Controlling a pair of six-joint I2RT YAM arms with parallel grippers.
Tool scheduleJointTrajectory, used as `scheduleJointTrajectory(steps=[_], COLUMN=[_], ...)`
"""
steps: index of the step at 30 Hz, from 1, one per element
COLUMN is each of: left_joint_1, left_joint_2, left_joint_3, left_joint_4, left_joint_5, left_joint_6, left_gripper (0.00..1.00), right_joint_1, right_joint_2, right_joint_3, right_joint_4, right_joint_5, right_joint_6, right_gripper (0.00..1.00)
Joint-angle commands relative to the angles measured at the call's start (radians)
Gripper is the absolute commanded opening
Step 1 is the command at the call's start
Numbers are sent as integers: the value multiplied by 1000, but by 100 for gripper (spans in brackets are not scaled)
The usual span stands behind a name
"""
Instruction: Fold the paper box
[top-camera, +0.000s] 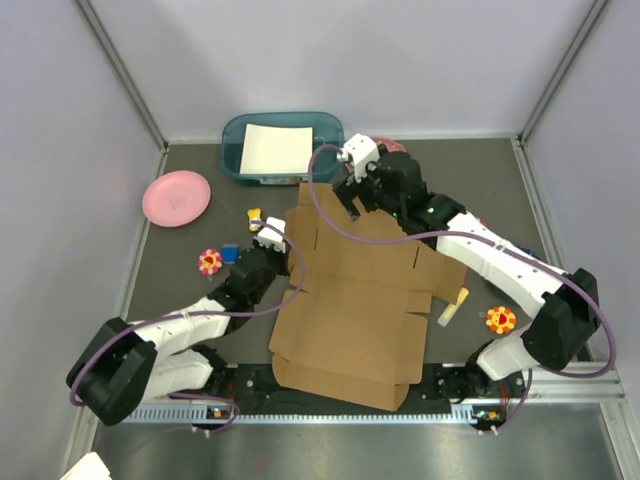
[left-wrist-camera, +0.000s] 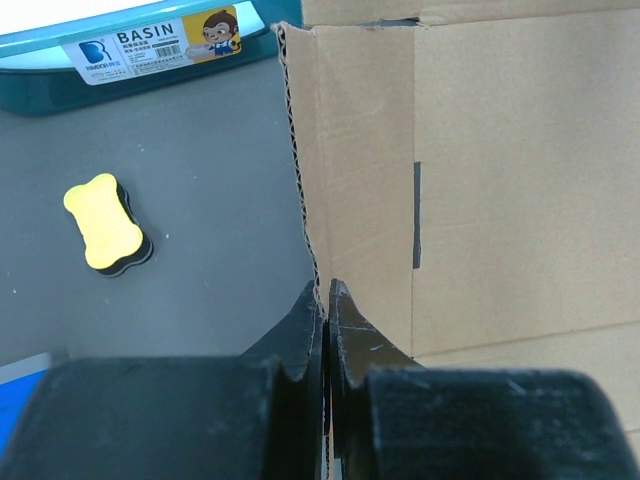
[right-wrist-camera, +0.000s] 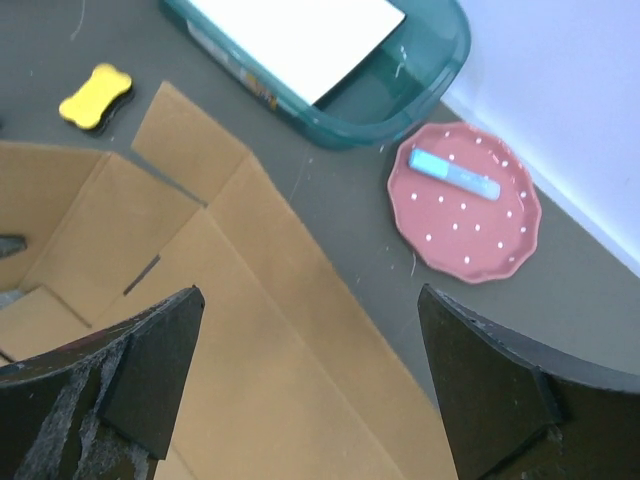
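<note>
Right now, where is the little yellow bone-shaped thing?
In the top view, the yellow bone-shaped pad sits just in front of the teal plastic bin, left of the far corner of the brown cardboard box.

Dark grey table top (top-camera: 170, 270), matte, evenly lit, shadows soft. Pale lilac-white walls (top-camera: 350, 60) closed it in at back and both sides. Silver metal struts (top-camera: 122, 75) ran up the back corners. Brushed metal strip (top-camera: 350, 445) lay along the near edge.

Even bright light, sharp pics.
</note>
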Motion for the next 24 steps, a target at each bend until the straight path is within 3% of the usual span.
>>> scheduleJointTrajectory(steps=[1,5,13,21,24], left_joint_1=[-21,-27,-38,-41,-43], left_joint_2=[-25,-26,-25,-36,-36], left_joint_3=[15,4,-5,-14,-16], left_joint_4=[25,39,51,59,60], left_joint_5=[-21,-29,-37,-43,-43], left_joint_6=[36,33,32,26,21], left_gripper=[0,0,0,0,0], right_joint_1=[-77,-137,-152,-152,-152], right_joint_2=[-11,26,147,210,225], right_joint_3=[-4,3,54,74,72], right_joint_4=[144,136,101,82,84], right_joint_5=[-138,-288,-408,-393,-387], right_joint_6=[0,37,48,31,29], right_gripper=[89,88,86,79,70])
